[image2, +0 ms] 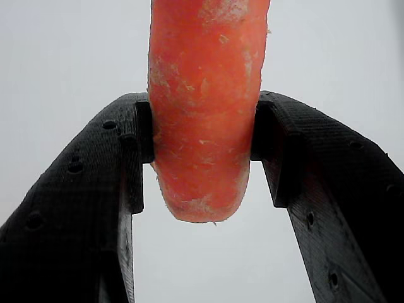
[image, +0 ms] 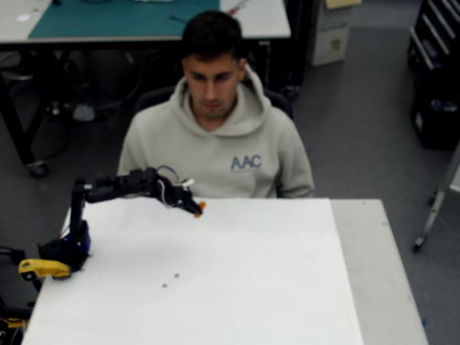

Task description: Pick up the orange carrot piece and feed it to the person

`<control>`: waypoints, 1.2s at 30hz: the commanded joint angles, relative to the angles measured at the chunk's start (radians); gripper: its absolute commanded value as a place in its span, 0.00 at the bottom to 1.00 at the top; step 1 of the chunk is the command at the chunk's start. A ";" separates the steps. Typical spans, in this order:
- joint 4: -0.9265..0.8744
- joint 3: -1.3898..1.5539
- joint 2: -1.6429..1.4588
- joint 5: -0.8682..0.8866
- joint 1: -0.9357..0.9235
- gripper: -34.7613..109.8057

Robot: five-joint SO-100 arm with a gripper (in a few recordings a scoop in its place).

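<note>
Orange carrot piece [image2: 203, 120]: seen closest in the wrist view, clamped between the two black fingers [image2: 82, 189] of the gripper [image2: 203, 136]; its upper end is cut off by the frame's top edge. In the overhead view the piece [image: 200, 207] is reduced to a small orange speck at the gripper [image: 195, 208] tip, near the white table [image: 251, 287] far edge. The person [image: 215, 136] is seated just behind that edge, lower body hidden by the table. A yellow clamp [image: 43, 268] is noted at the arm's base. Bare tabletop extends rightward.
</note>
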State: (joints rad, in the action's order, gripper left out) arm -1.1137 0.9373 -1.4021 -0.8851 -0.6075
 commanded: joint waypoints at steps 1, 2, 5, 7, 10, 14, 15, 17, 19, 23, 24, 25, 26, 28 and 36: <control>0.000 -0.253 0.029 -0.009 0.031 0.22; 0.000 -0.296 0.054 -0.011 0.037 0.22; 0.000 -0.428 0.127 -0.011 0.060 0.22; 0.000 -0.518 0.170 -0.018 0.072 0.22; 0.000 -0.649 0.235 -0.087 0.089 0.22; 0.000 -0.802 0.313 -0.224 0.106 0.22; 0.000 -0.838 0.330 -0.256 0.110 0.22; 0.000 -0.899 0.364 -0.307 0.123 0.22; 0.000 -0.956 0.402 -0.350 0.135 0.22; 0.000 -1.060 0.474 -0.410 0.158 0.22; 0.000 -1.088 0.491 -0.422 0.164 0.22; 0.000 -1.114 0.508 -0.436 0.173 0.22; 0.002 -1.141 0.525 -0.451 0.184 0.22; 0.002 -1.193 0.558 -0.477 0.209 0.22; 0.242 -1.282 0.621 -0.520 0.293 0.22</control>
State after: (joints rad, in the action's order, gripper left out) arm -1.0078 -0.2531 -0.7486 -1.3898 -0.3206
